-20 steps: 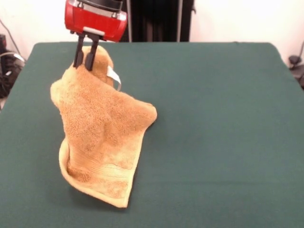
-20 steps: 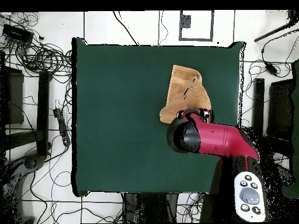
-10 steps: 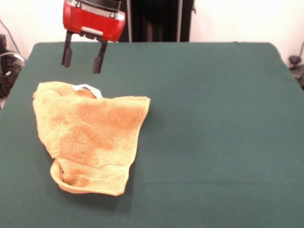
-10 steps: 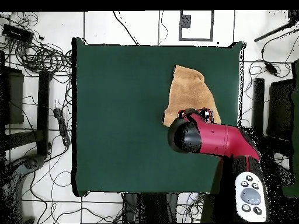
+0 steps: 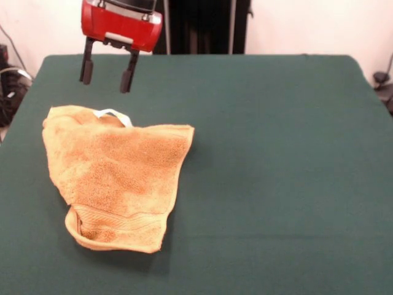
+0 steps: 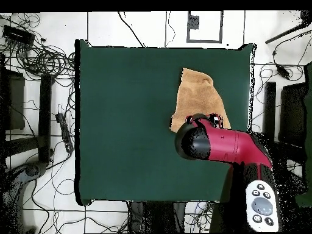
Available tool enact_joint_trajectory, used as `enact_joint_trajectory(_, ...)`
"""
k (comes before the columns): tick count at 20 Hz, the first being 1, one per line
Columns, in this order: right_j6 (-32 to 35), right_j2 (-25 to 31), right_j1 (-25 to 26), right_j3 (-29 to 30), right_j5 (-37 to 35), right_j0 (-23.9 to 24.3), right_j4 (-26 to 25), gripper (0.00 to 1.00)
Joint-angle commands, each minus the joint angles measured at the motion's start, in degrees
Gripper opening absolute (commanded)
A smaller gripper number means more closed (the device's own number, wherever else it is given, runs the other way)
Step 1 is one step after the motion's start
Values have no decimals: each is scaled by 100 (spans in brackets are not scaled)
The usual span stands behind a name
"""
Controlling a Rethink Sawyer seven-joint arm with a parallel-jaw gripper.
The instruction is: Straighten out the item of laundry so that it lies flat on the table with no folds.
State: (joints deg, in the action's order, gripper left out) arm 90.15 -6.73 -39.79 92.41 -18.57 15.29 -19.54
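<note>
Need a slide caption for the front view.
Open tool hovers above the orange towel, which lies creased on the green table.

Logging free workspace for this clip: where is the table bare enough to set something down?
The dark green felt table is bare from the golden-orange terry towel across to the opposite edge, and along the far strip. The one crowded corner holds the towel, with the open red-and-black gripper hovering just beyond its tag edge.

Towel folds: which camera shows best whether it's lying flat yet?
The front view. It shows the whole towel, its curled-up near hem and white tag loop, with the open gripper hanging clear above. In the overhead view the arm hides one end of the towel, and no folds can be made out.
</note>
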Motion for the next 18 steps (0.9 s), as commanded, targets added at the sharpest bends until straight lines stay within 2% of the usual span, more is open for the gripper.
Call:
enact_joint_trajectory(1, 533, 840, 72, 260, -753, -67, 446, 100)
enact_joint_trajectory(8, 745, 788, 128, 107, -785, -205, 728, 100)
enact_joint_trajectory(18, 905, 791, 326, 84, -302, -251, 965, 100)
